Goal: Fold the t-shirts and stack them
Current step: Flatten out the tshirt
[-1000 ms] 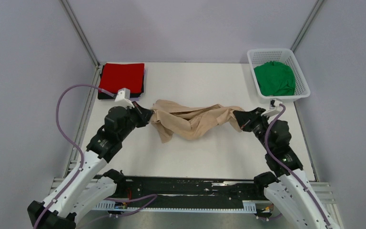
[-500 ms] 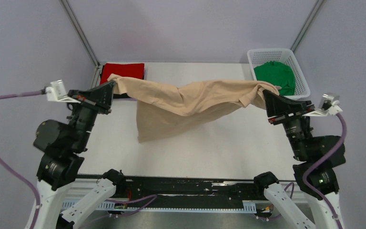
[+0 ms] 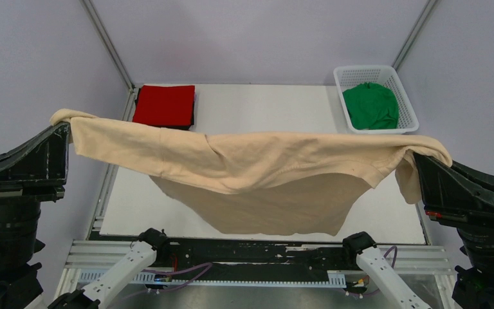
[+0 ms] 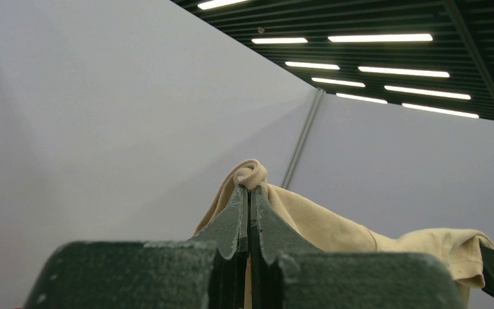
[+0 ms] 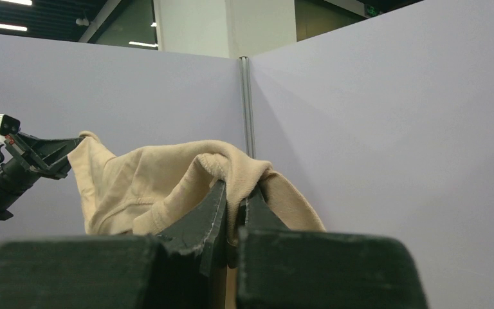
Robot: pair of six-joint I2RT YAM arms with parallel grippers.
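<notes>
Hanging high above the table (image 3: 264, 106), the tan shirt (image 3: 264, 174) stretches between the left gripper (image 3: 66, 131) at 9 o'clock and the right gripper (image 3: 418, 158) at 3, each pinched closed on one end. Folded red shirt (image 3: 164, 105) lies at 11 o'clock; green shirt (image 3: 371, 106) sits bunched in the basket (image 3: 344, 76) at 1

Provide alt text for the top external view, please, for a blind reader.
A beige t-shirt hangs stretched between the left gripper and the right gripper, held above the table. Behind lie a folded red t-shirt and a green t-shirt in a white basket.
</notes>
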